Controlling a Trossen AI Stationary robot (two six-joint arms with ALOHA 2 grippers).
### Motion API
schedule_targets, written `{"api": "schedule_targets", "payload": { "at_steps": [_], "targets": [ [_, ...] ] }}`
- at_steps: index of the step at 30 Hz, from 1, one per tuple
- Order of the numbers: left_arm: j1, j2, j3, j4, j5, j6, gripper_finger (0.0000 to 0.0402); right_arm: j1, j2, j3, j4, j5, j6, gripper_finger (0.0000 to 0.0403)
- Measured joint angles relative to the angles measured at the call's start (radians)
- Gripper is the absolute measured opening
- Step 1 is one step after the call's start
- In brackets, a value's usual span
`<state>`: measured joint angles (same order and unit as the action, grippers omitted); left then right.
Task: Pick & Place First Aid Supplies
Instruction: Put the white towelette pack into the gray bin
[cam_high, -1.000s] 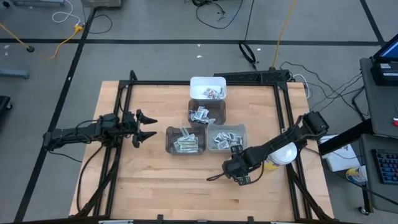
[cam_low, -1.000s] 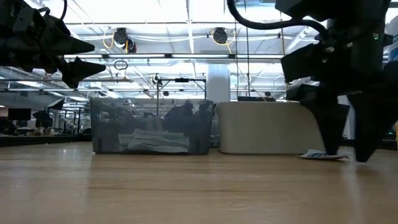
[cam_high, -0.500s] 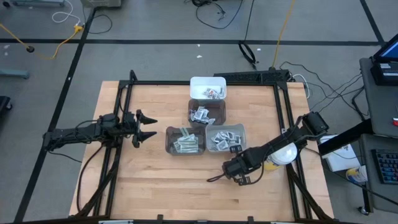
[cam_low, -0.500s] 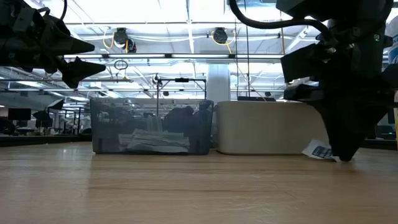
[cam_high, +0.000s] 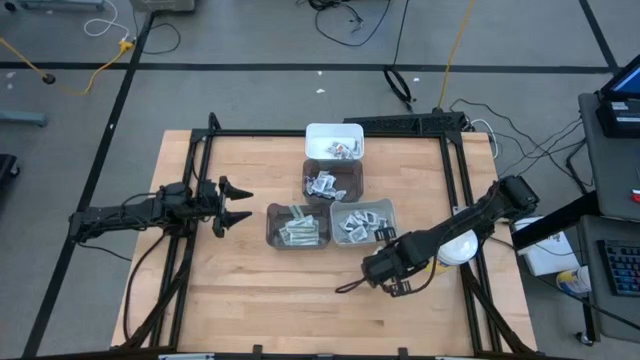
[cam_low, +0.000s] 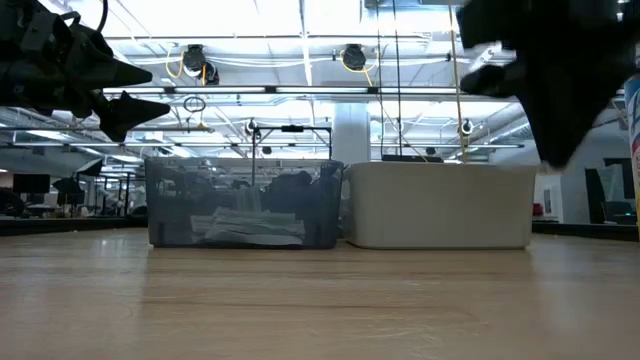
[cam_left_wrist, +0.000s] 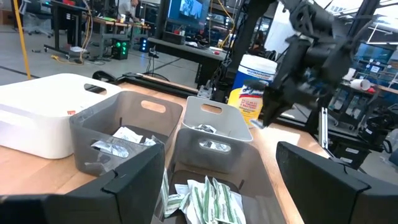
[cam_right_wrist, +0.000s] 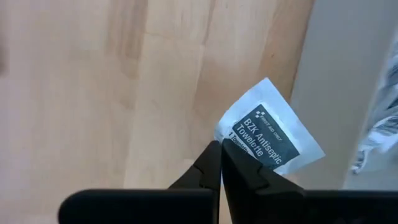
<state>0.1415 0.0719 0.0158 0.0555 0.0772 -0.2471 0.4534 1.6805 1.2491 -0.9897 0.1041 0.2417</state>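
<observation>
A square white sachet (cam_right_wrist: 271, 133) with dark print, reading BZK Antiseptic Towelette, hangs above the wooden table beside the light grey bin (cam_high: 363, 221). My right gripper (cam_right_wrist: 221, 163) is shut on it; in the high view this gripper (cam_high: 386, 273) stands just near of that bin. More packets lie in the white bin (cam_high: 334, 141) and the two dark grey bins (cam_high: 333, 181) (cam_high: 297, 226). My left gripper (cam_high: 236, 205) waits open at the table's left, level, pointing at the bins. My right gripper pinches the sachet at one edge near a corner (cam_right_wrist: 232, 139) between its two shut fingers (cam_right_wrist: 247, 177). The fingers come from above, pointing down. The sachet is lifted clear of the table and sticks out sideways from the fingertips, its printed face up.
A yellow canister with a white lid (cam_high: 456, 247) stands right of my right gripper, close to the arm. The four bins cluster at the table's middle and far side. Bare wood (cam_high: 290, 290) lies along the near edge. A black frame (cam_high: 200, 150) borders the table.
My right gripper has shut on the sachet that lay flat on the table, tipped it up by one edge, then risen with it. In the low view the fingers have left the tabletop and the sachet no longer shows on the wood.
</observation>
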Motion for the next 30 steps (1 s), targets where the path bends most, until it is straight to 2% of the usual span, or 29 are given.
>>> {"api": "schedule_targets", "payload": {
  "at_steps": [9, 16, 30],
  "targets": [
    [0.000, 0.000, 0.000, 0.000, 0.000, 0.000, 0.0310, 0.000, -0.021, 0.197, -0.166, 0.000, -0.027, 0.0001],
    [0.000, 0.000, 0.000, 0.000, 0.000, 0.000, 0.0310, -0.010, -0.020, 0.272, -0.191, -0.002, -0.088, 0.0000],
    [0.000, 0.000, 0.000, 0.000, 0.000, 0.000, 0.0310, -0.265, -0.019, 0.279, -0.188, -0.004, -0.213, 0.0000]
  ]
}}
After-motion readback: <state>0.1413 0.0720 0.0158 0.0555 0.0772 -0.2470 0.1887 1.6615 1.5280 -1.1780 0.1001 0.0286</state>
